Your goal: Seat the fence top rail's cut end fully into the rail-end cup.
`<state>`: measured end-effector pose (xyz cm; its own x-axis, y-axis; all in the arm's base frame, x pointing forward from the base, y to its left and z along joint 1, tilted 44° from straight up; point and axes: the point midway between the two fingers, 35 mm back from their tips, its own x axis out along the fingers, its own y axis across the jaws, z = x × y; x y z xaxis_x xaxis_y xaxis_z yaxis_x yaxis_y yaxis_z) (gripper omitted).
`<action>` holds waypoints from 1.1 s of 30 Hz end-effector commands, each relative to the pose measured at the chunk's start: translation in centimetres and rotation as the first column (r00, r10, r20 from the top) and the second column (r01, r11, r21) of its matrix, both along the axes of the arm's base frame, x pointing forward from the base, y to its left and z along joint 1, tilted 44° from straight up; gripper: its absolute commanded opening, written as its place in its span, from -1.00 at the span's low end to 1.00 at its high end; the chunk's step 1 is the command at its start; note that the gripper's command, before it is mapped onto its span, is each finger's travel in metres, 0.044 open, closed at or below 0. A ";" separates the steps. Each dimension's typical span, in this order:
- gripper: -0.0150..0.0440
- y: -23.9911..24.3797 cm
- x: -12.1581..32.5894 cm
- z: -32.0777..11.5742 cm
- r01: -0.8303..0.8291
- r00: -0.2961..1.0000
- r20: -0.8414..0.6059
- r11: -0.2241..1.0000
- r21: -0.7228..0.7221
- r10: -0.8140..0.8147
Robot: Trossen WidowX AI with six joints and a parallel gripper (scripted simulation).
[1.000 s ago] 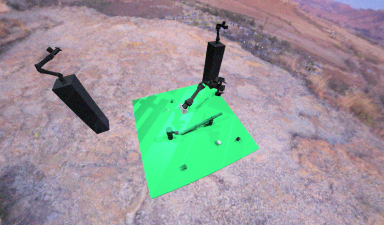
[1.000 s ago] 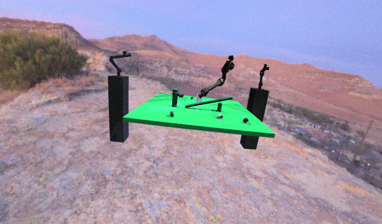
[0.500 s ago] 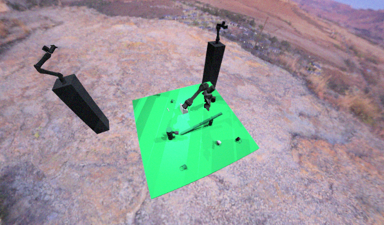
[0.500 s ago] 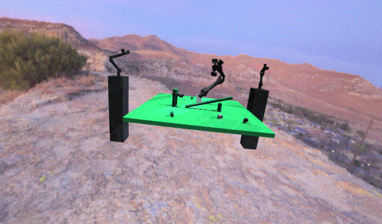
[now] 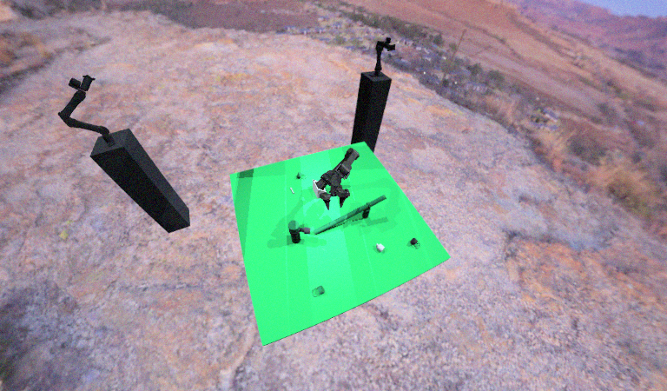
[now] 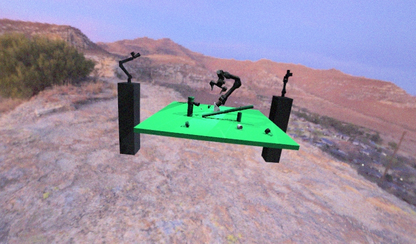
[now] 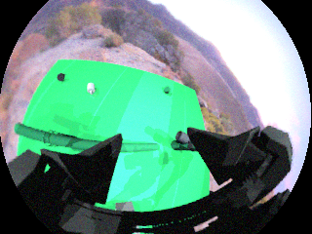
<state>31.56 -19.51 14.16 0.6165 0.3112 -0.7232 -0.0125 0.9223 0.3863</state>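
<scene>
The green fence rail slants over the short post. Its far end is high; its other end is low, near the table, apart from the end cup. The dark rail-end cup sticks out sideways from the upper part of the big post, near its green cap, and points toward the rail side. The loop cap is too small to make out clearly. My gripper is open and empty, above the rail's low half and not touching it.
On the green table lie a white fitting, a black fitting and a dark green fitting. Camera arms stand on two black pillars beside the table.
</scene>
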 end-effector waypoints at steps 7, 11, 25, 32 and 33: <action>1.00 2.3 -2.4 -3.5 0.127 0.979 -0.196 0.930 0.345 -0.061; 1.00 2.3 -2.4 -3.5 0.127 0.979 -0.196 0.930 0.345 -0.061; 1.00 -5.2 -0.7 -12.2 -0.518 0.833 0.041 0.803 -0.294 0.552; 1.00 -7.4 -0.6 -15.6 -0.645 0.669 0.001 0.581 -0.496 0.743; 1.00 -7.4 -0.6 -15.6 -0.645 0.669 0.001 0.581 -0.496 0.743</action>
